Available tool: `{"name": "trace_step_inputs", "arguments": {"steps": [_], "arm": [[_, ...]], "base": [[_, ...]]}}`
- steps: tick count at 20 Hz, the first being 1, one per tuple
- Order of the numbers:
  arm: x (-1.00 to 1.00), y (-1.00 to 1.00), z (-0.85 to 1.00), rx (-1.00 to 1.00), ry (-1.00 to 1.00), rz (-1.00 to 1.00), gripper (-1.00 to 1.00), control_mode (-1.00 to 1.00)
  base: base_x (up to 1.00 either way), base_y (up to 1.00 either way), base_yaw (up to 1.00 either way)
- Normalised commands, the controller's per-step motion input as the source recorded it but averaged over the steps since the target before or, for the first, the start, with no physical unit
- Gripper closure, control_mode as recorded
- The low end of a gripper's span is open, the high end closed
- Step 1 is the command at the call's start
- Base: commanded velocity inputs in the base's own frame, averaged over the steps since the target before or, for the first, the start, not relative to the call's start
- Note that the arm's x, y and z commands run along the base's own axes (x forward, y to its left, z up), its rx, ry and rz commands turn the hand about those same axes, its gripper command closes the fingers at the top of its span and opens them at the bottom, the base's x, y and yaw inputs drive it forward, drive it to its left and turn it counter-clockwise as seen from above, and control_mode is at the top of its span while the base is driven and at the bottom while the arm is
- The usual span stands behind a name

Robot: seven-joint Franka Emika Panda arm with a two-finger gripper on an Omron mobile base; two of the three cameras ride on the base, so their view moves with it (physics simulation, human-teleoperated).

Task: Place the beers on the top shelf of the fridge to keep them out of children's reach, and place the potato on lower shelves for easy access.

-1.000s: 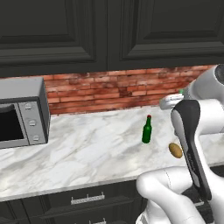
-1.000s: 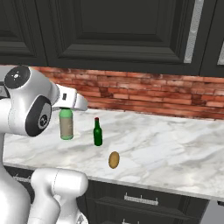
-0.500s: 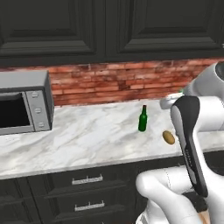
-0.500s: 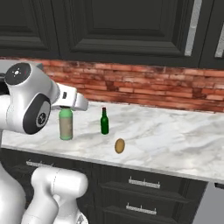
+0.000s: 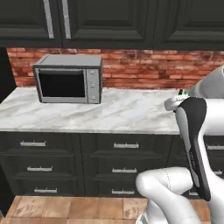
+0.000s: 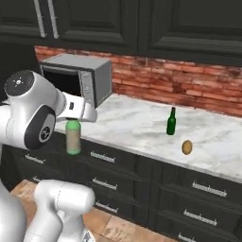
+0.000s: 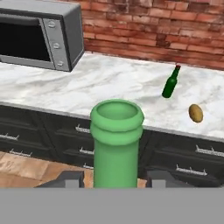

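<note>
Pincer (image 7: 116, 177) clamped on paler olive-green bottle (image 7: 116, 144), neck rising straight up between the two finger tips in hand view, open mouth facing camera. Right base view: same bottle (image 6: 73, 137) hangs upright under the hand, in the air in front of the dark drawer fronts (image 6: 108, 163), off the table edge. Left base view: hand mostly hidden behind white arm, just a bit of green showing at its tip.

Dark green bottle (image 6: 171, 121) with red cap stands upright on marble table (image 6: 137, 127), well apart from pincer; hand view has it (image 7: 170, 82) beyond the held bottle, up and right. Potato (image 6: 187, 147) lies on table near front edge, just beside dark green bottle, closer to the drawers; hand view (image 7: 196, 113) same layout.

Microwave (image 5: 70, 78) sits on table against brick wall (image 5: 144, 68), door shut, dark window, control strip on its right. Dark upper cabinets (image 5: 113, 22) above. Wood floor (image 5: 65, 210) below drawers.
</note>
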Motion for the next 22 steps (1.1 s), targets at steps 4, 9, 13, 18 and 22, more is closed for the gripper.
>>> {"name": "trace_step_inputs", "arguments": {"steps": [4,9,13,18,22], "arm": [[0.00,0.00,0.00,0.00,0.00,0.00,1.00,1.00],[0.00,0.00,0.00,0.00,0.00,0.00,1.00,1.00],[0.00,0.00,0.00,0.00,0.00,0.00,1.00,1.00],[0.00,0.00,0.00,0.00,0.00,0.00,1.00,1.00],[0.00,0.00,0.00,0.00,0.00,0.00,1.00,1.00]], "base": [[-0.03,1.00,0.65],[-0.20,1.00,0.62],[-0.36,1.00,0.61],[0.03,1.00,0.50],[0.30,1.00,0.43]]}}
